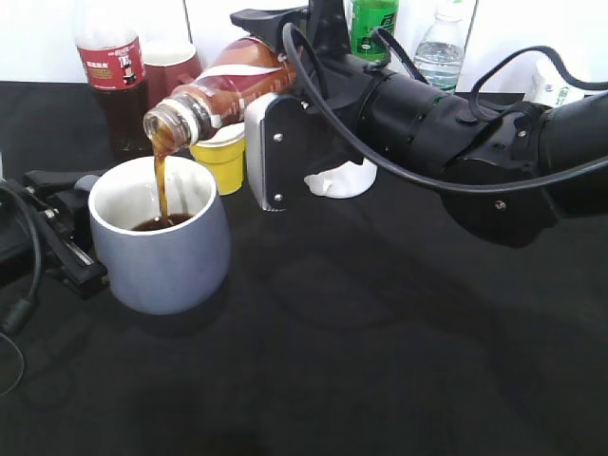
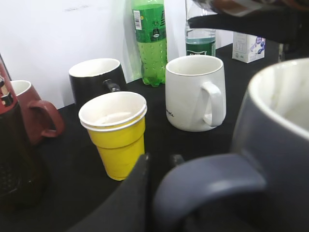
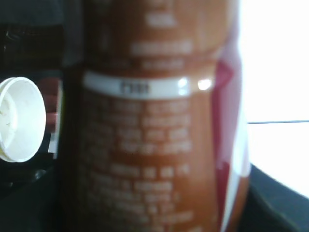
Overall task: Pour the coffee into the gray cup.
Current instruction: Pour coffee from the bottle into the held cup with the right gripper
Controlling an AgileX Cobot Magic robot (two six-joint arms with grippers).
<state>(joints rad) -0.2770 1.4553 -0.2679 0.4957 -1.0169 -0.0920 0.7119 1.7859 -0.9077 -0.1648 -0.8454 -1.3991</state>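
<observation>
The coffee bottle (image 1: 228, 87) is tipped mouth-down to the left, and a brown stream falls from it into the gray cup (image 1: 166, 256), which holds dark liquid. My right gripper (image 1: 271, 142) is shut on the bottle's body. The bottle's label fills the right wrist view (image 3: 154, 145). My left gripper (image 1: 66, 233) is shut on the cup's loop handle at the cup's left. The handle (image 2: 207, 186) and cup wall (image 2: 280, 145) fill the lower right of the left wrist view, with a dark finger (image 2: 130, 193) against the handle.
A yellow paper cup (image 1: 223, 157), a dark red mug (image 1: 171, 62) and a cola bottle (image 1: 114, 76) stand behind the gray cup. A white mug (image 2: 195, 92), black mug (image 2: 94, 79), green bottle (image 2: 150, 41) and water bottle (image 1: 439, 47) stand further back.
</observation>
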